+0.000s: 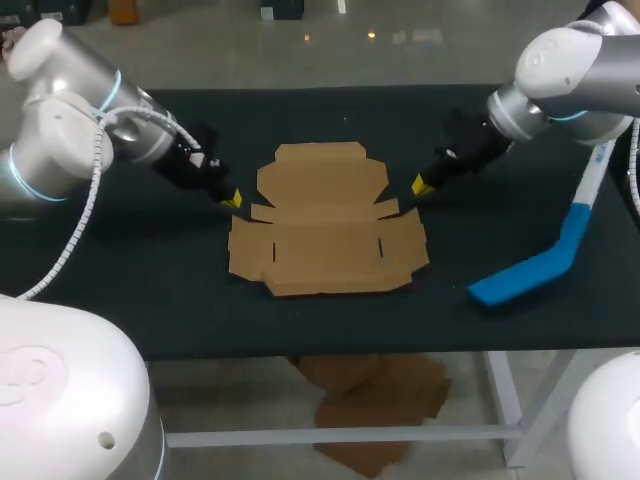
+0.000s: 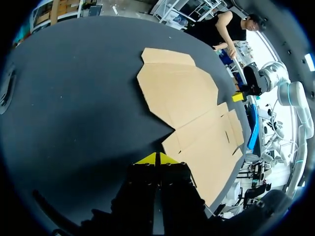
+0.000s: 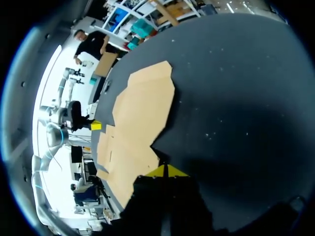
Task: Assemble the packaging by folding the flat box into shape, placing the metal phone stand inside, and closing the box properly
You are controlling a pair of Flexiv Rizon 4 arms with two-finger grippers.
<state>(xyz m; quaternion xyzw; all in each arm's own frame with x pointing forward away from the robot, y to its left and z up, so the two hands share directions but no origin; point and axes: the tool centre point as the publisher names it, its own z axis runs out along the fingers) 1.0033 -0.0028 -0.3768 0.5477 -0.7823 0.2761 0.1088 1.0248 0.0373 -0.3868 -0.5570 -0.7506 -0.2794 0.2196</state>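
Note:
A flat brown cardboard box blank (image 1: 325,222) lies unfolded in the middle of the black table (image 1: 120,270). My left gripper (image 1: 232,200) hovers shut just off the blank's left edge, empty. My right gripper (image 1: 419,186) sits shut and empty by the blank's right edge. In the left wrist view the yellow tips (image 2: 156,159) meet just short of the blank (image 2: 197,118), with my other gripper (image 2: 238,96) beyond it. In the right wrist view the closed tips (image 3: 166,170) point at the blank (image 3: 135,123), and my other gripper (image 3: 95,126) shows past it. The blue stick (image 1: 535,265) lies at the right.
The stick's white-and-blue stem (image 1: 590,185) runs toward the far right under my right arm. Bare black tabletop lies in front of the blank and to its left. Another piece of cardboard lies on the floor under the table's front edge.

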